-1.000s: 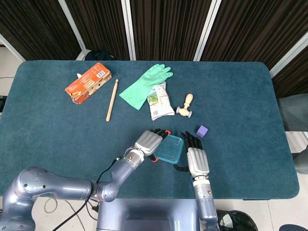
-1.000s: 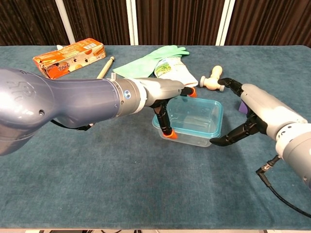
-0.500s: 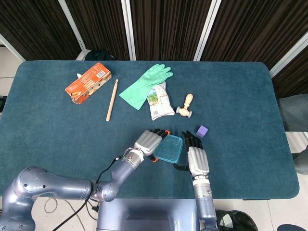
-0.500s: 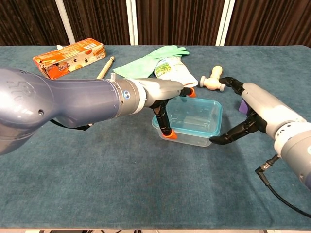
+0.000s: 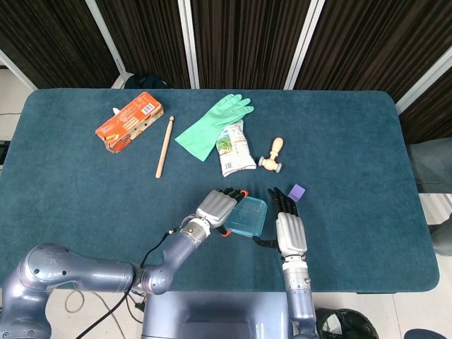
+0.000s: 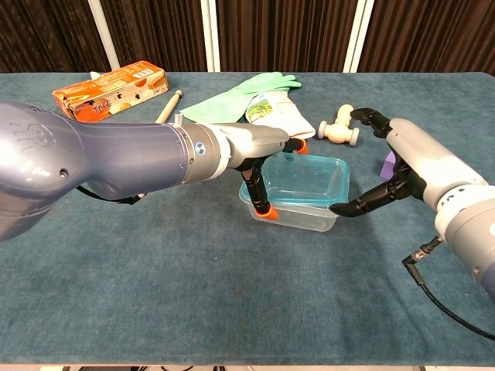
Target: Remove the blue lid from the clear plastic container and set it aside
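The clear plastic container (image 5: 246, 218) (image 6: 296, 202) with its blue lid (image 6: 300, 180) stands near the table's front edge, lid lifted at its front right corner. My left hand (image 5: 217, 207) (image 6: 261, 158) grips the container's left end, one orange fingertip (image 6: 264, 211) at the front and others behind. To the container's right, my right hand (image 5: 288, 232) (image 6: 407, 171) is spread wide; its thumb tip reaches the front right corner, while its other fingers arch well behind the container and hold nothing.
Further back lie an orange carton (image 5: 130, 120), a wooden stick (image 5: 164, 146), a green rubber glove (image 5: 214, 125), a snack packet (image 5: 233, 147) and a small wooden roller (image 5: 272, 155). A purple cube (image 5: 297, 191) sits just beyond my right hand.
The container and my left hand have shifted slightly left. My right hand has risen a little and its thumb has come in against the container's front right corner.
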Controlling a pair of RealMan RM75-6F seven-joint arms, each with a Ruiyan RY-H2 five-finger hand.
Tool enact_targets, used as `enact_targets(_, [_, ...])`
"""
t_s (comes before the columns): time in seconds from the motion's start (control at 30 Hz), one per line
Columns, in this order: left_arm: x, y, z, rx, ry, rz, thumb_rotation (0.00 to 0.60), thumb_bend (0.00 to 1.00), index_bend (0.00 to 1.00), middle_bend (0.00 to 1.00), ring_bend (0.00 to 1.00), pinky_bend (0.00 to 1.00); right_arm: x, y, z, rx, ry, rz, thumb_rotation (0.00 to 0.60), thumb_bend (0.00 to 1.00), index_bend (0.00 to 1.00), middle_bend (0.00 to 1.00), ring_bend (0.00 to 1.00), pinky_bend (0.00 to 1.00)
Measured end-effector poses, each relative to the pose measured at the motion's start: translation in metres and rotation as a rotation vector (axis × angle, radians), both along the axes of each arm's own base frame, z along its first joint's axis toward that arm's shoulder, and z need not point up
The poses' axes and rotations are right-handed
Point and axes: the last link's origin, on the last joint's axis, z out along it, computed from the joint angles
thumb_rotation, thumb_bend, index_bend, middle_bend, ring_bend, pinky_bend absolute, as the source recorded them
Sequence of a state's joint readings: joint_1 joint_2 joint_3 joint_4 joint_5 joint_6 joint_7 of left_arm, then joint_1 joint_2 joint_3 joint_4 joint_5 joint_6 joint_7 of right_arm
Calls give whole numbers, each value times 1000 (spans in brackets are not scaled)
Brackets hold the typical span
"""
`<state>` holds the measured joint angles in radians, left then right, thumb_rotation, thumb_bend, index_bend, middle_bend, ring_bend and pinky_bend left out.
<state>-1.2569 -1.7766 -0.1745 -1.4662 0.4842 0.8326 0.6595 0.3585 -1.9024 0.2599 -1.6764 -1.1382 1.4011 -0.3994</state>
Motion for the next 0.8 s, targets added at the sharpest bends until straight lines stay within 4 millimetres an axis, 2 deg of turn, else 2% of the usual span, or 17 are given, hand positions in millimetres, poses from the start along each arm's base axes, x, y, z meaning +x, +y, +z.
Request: enact_targets(0.8, [1,3,8,-54,-33,30,600,276,151,225,131,278,-9,0,-4,-17,3,17,600,210,0,0,0,0])
